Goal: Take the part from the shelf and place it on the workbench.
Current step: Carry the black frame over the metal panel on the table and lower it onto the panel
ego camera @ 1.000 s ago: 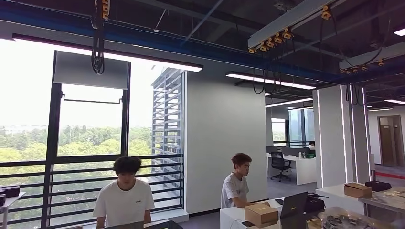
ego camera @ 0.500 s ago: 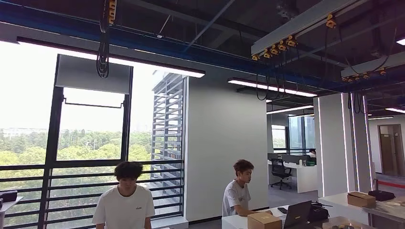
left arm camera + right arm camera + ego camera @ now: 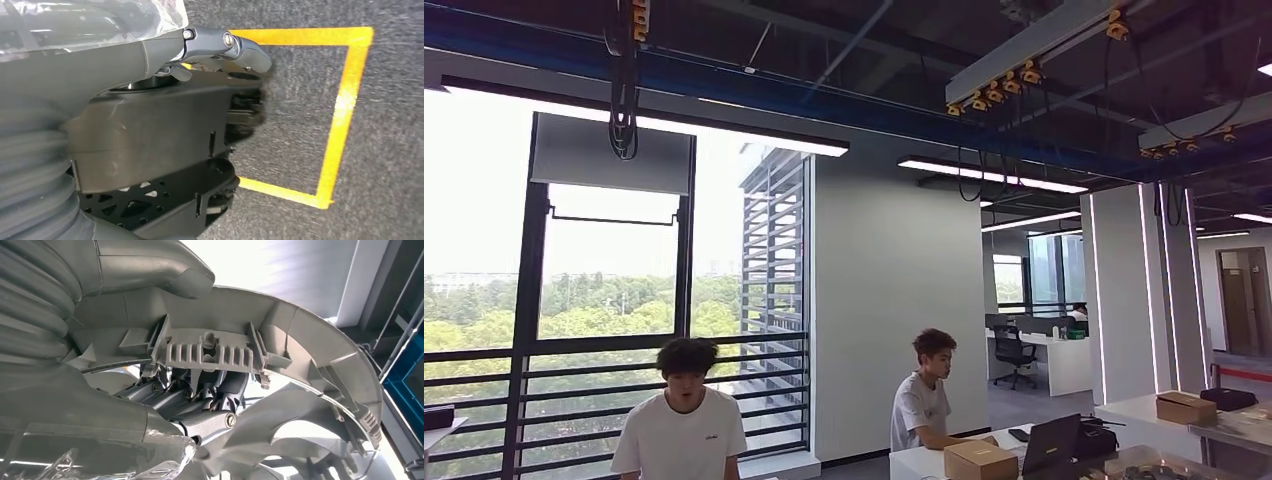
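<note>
Against my right hand (image 3: 200, 405) sits the part (image 3: 280, 355), a grey moulded plastic shroud with curved vanes and a ribbed clip block; the dark fingers (image 3: 210, 400) curl up into its inner rim, so I read that hand as grasping it. I judge it light and rigid but thin-walled, with slender vanes that could crack, so I would keep hold on the thick rim near the clip block. My left hand (image 3: 220, 47) hangs over grey floor (image 3: 390, 150) marked with yellow tape (image 3: 345, 100); whether it is clenched I cannot tell. I count one part. Ahead sit two people (image 3: 686, 420), with two cardboard boxes (image 3: 980, 461) and one laptop (image 3: 1051, 444) on white desks (image 3: 1124, 410).
</note>
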